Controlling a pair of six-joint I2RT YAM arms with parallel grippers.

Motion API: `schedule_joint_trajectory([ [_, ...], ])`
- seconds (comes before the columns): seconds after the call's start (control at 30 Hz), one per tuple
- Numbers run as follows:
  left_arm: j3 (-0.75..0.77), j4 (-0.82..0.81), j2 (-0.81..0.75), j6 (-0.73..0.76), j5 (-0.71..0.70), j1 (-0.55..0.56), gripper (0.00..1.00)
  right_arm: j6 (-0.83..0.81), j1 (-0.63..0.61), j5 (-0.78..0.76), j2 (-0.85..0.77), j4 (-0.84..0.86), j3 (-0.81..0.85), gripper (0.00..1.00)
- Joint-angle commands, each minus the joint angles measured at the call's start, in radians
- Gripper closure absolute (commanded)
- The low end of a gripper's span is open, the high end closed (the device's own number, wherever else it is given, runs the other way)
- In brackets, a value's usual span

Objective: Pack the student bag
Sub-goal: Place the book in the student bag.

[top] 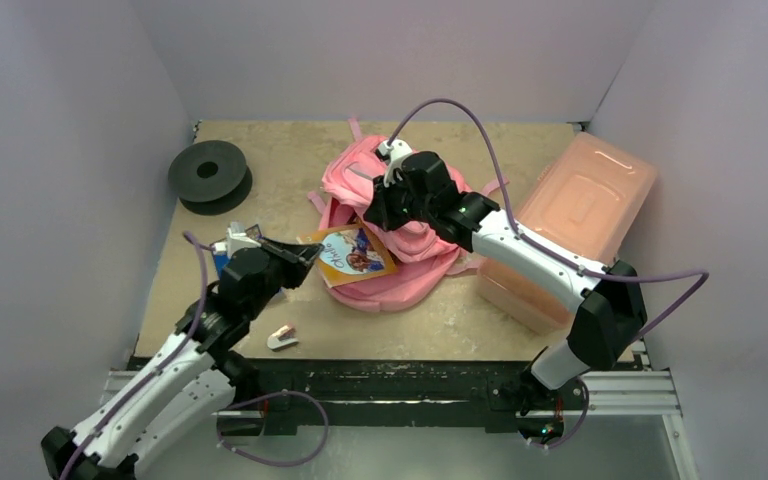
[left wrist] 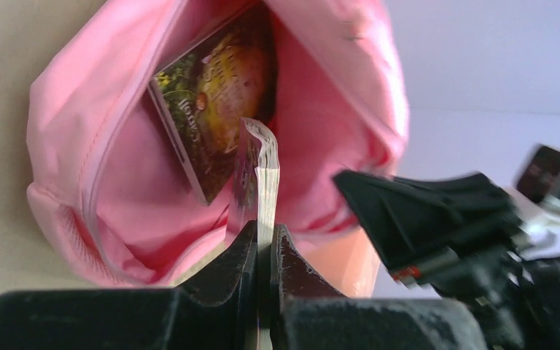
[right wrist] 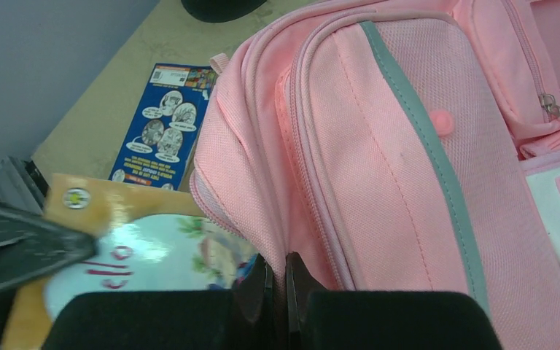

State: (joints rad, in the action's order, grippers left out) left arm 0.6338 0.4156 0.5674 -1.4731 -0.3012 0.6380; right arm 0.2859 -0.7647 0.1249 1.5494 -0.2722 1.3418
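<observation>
The student bag [top: 400,225], a pink backpack with a grey stripe [right wrist: 415,131], lies mid-table with its mouth facing left. My right gripper [top: 378,210] is shut on the fabric edge of the bag's opening [right wrist: 277,273] and holds it up. My left gripper [top: 310,250] is shut on the edge of a picture book [top: 355,255], whose far end sits in the bag's mouth. In the left wrist view the jaws [left wrist: 265,237] pinch this book's pages [left wrist: 261,175]. Another book [left wrist: 215,109] lies inside the bag [left wrist: 335,95].
A blue comic book [right wrist: 164,124] lies on the table by the left arm [top: 222,258]. A black spool [top: 208,172] sits at the back left. A salmon plastic box [top: 575,220] stands right of the bag. A small white object [top: 282,338] lies near the front edge.
</observation>
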Motion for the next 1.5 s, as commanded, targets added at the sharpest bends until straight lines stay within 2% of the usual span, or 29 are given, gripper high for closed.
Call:
schedule_joint_trajectory([
  [0.0,-0.153,-0.498,0.142,-0.165,0.228,-0.092,1.0,0.065,-0.002,0.074,-0.078,0.149,0.054,1.0],
  [0.07,-0.172,-0.587,0.243,-0.185,0.218,-0.112,1.0,0.065,-0.002,0.076,-0.085,0.15,0.046,1.0],
  [0.23,-0.155,-0.806,0.534,-0.157,0.07,-0.115,1.0,0.067,0.0,0.082,-0.09,0.162,0.028,1.0],
  [0.37,-0.033,-0.916,0.813,-0.258,0.074,-0.112,1.0,0.067,0.0,0.079,-0.083,0.159,0.036,1.0],
  [0.47,0.074,-0.921,0.933,-0.285,0.053,-0.111,1.0,0.059,-0.001,0.065,-0.082,0.144,0.049,1.0],
  [0.57,0.2,-0.739,0.956,-0.178,0.064,-0.106,1.0,0.05,0.001,0.042,-0.083,0.134,0.05,1.0],
  [0.7,0.267,-0.47,0.892,-0.107,0.093,-0.081,0.68,0.029,0.002,0.003,-0.083,0.116,0.046,1.0],
  [0.8,0.257,-0.293,0.821,-0.09,0.155,-0.074,0.48,0.019,0.003,-0.014,-0.08,0.117,0.04,1.0],
  [0.83,0.262,-0.226,0.802,-0.074,0.18,-0.074,0.46,0.015,0.004,-0.016,-0.078,0.117,0.039,1.0],
  [0.9,0.251,-0.119,0.759,-0.054,0.218,-0.074,0.42,0.008,0.006,-0.019,-0.075,0.118,0.034,1.0],
  [1.0,0.192,-0.056,0.655,0.014,0.24,-0.077,0.41,-0.001,0.01,-0.029,-0.068,0.107,0.03,1.0],
  [1.23,0.119,0.13,0.284,0.283,0.203,-0.083,0.41,-0.065,0.008,-0.12,-0.058,0.047,-0.002,1.0],
  [1.37,0.171,0.318,0.052,0.479,0.171,-0.083,0.4,-0.051,-0.01,-0.054,-0.015,0.039,-0.058,0.71],
  [1.47,0.224,0.488,-0.076,0.556,0.092,-0.083,0.4,-0.039,-0.105,-0.091,0.034,0.053,-0.084,0.55],
])
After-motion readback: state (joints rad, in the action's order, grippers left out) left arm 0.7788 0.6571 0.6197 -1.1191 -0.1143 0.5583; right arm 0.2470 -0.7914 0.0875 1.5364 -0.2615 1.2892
